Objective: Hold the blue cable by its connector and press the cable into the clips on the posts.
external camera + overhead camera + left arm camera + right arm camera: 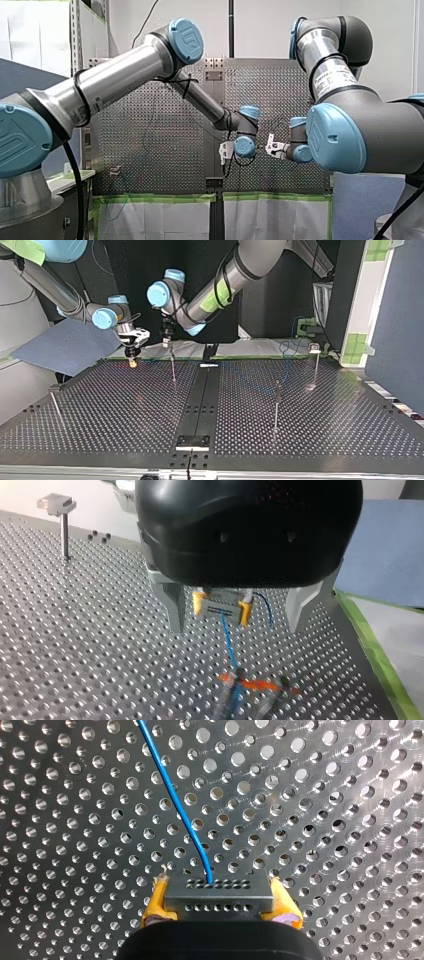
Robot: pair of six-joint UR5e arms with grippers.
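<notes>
Yellow-padded right gripper [220,909] clamps the thin blue cable [172,795] by its grey block connector [220,892]; left gripper [235,627] jaws stand apart. Routing apparently unstarted: next, carry cable to nearest slim metal post [173,367].

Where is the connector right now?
The connector sits clamped between my right gripper's yellow pads, low over the perforated table at the top view's back left, beside my left gripper.

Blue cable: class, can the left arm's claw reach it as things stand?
Probably yes: the left claw is open, and the blue cable runs bare ahead of it from the connector in the right claw; nothing intervenes.
</notes>
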